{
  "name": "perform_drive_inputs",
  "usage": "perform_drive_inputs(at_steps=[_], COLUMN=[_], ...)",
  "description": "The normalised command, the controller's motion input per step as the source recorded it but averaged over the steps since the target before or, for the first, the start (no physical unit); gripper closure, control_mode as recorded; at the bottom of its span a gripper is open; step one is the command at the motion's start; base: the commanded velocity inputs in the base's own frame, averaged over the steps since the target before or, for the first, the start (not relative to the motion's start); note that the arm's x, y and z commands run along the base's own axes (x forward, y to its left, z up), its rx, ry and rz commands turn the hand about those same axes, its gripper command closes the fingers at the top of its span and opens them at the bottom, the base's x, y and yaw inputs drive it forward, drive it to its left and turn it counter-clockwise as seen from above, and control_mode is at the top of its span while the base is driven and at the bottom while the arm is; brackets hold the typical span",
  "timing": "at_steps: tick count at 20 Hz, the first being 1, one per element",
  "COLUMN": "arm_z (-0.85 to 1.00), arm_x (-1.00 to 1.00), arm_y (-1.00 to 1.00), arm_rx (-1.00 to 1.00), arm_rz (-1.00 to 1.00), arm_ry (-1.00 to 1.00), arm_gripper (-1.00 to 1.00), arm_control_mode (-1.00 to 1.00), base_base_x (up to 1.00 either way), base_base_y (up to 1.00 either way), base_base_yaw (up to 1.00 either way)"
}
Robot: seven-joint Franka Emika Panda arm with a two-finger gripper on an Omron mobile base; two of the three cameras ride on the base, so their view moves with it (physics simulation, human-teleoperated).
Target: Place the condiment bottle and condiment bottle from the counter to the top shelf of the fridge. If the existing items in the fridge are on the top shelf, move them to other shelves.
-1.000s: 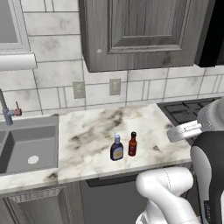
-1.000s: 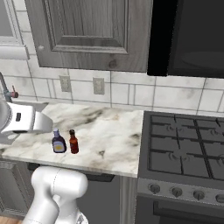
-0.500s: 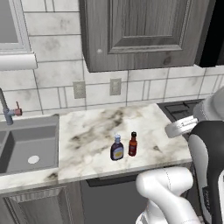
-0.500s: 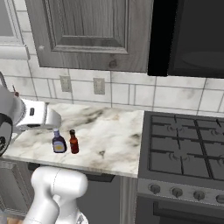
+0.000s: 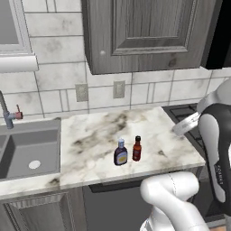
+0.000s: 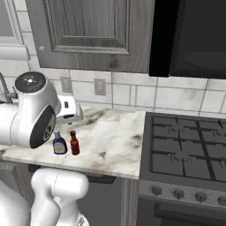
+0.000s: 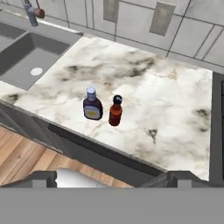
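While the open hand hovers empty, two small upright bottles, purple-bodied and red, stand ahead on the marble surface; likely light, rigid and slick, best gripped mid-body.

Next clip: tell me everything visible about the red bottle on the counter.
The red bottle is small and slim, with a dark red body that looks glossy, a narrow neck and a black cap. It stands upright on the marbled counter, near the front edge, just beside a rounder dark bottle with a white cap and yellow label; whether the two touch cannot be told. Nothing grips it.
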Motion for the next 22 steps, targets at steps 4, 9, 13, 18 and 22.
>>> perform_drive_inputs(at_steps=[4,9,13,18,22], arm_z=[-0.35,-0.27,-0.16,-0.24,-0.37], arm_x=[0.35,0.66,0.17,0.1,0.15], arm_y=[-0.53,-0.11,-0.28,-0.2,-0.06], arm_rx=[0.08,0.11,0.19,0.22,0.18], arm_rz=[0.2,0.15,0.25,0.25,0.27], arm_ry=[0.02,0.03,0.0,-0.01,-0.01], arm_gripper=[-1.0,-1.0,-1.0,-1.0,-1.0], arm_control_mode=[-1.0,-1.0,-1.0,-1.0,-1.0], base_base_x=[0.0,0.0,0.0,0.0,0.0], base_base_y=[0.0,0.0,0.0,0.0,0.0], base_base_yaw=[0.0,0.0,0.0,0.0,0.0])
